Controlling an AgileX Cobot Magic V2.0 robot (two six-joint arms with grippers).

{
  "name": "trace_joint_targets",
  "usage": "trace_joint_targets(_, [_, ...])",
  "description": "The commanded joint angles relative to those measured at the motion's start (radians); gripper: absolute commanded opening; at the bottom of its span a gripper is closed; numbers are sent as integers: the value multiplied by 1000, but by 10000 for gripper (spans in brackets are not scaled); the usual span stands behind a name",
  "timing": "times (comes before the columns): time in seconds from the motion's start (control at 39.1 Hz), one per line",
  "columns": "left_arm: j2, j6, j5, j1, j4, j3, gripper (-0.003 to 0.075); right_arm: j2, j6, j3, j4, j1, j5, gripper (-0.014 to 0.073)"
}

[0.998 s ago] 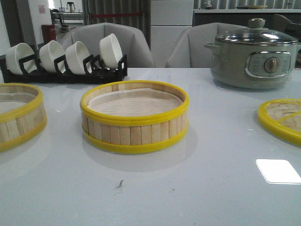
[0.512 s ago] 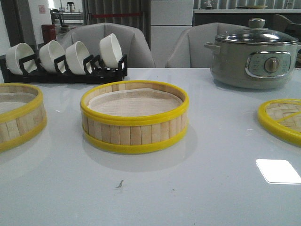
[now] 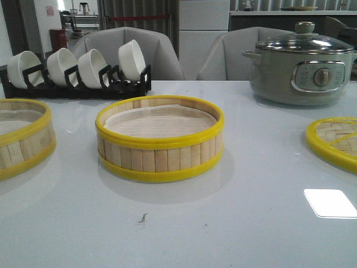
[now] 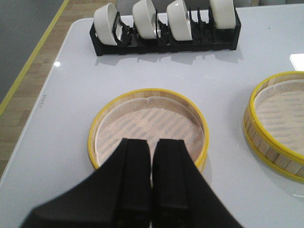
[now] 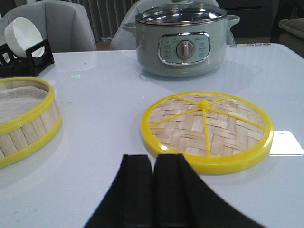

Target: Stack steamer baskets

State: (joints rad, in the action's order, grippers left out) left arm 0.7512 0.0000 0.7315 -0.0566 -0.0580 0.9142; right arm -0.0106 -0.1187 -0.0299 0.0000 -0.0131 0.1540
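Sitting on the white table [image 3: 262, 234], two steamer baskets stand apart, not stacked. The centre steamer basket [image 3: 160, 138] rests in the middle of the table, upright, its pale bamboo slats ringed by yellow rims top and bottom and a whitish liner lying inside. The left steamer basket [image 3: 22, 137] stands well to the left of it at the table's left side, partly cut off by the front view's edge; the left wrist view shows it whole [image 4: 148, 127], with its liner over slatted flooring, and the centre one just beside it [image 4: 278, 123].

At the right side of the table lies the flat woven lid [image 5: 207, 129], yellow-rimmed with yellow spokes meeting at a small knob; only its left part shows in the front view [image 3: 334, 142]. Farther back on the right stands a grey-green electric pot [image 3: 301, 66] with a glass lid and a round dial. At the far left, a black dish rack [image 3: 78, 84] holds four white bowls [image 3: 92, 66] on edge. A bright white rectangle [image 3: 330, 202] lies on the near right of the table top.

Neither arm shows in the front view. The left gripper [image 4: 152, 175] hangs above the near edge of the left basket, its two black fingers pressed together with nothing between them. The right gripper [image 5: 153, 190] hovers near the lid's near edge, fingers likewise closed and empty.
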Motion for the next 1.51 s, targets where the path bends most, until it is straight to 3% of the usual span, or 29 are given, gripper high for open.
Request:
trace_joint_targets(0.0, [3, 0, -45, -5, -14, 35, 95, -21, 0, 15, -13, 4, -92, 52])
trace_joint_targets(0.18, [3, 0, -12, -5, -39, 35, 95, -21, -6, 15, -9, 4, -170, 52])
trace_joint_targets(0.31, [3, 0, -7, -5, -54, 35, 95, -21, -91, 29, 26, 4, -271, 52])
trace_joint_targets(0.46, [3, 0, -6, -5, -54, 35, 95, -4, -117, 197, 34, 3, -72, 52])
trace_joint_targets(0.61, [3, 0, -5, -5, -48, 35, 95, 176, -143, 373, 34, 3, 89, 52])
trace_joint_targets(0.95, [3, 0, 23, -27, -27, 35, 95, 589, -142, 622, 12, 3, 133, 52])
trace_joint_targets(1.48, [3, 0, 21, -27, -13, 35, 95, 633, -142, 627, -27, 2, 43, 52])
